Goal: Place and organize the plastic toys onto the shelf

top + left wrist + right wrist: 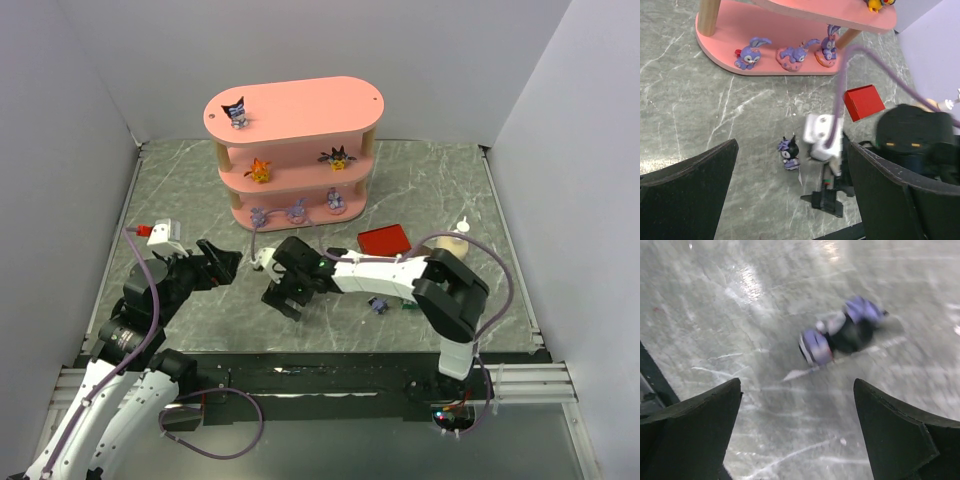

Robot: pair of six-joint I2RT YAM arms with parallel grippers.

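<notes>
The pink shelf [300,108] stands at the back middle. A dark pointed-ear toy [237,112] is on its top board. An orange toy [260,170] and a spiky black toy [338,157] are on the middle board. Three lilac toys [792,51] are on the bottom board. Another dark toy [789,152] stands on the table beside my right wrist; in the right wrist view it [840,335] is blurred, ahead of the fingers. A third dark toy [378,305] lies by the right forearm. My right gripper [797,382] is open and empty, fingers near the table. My left gripper [792,145] is open and empty.
A flat red box [385,240] lies right of the shelf and also shows in the left wrist view [863,101]. A pale object [458,240] stands behind the right elbow. Grey walls close in the table on three sides.
</notes>
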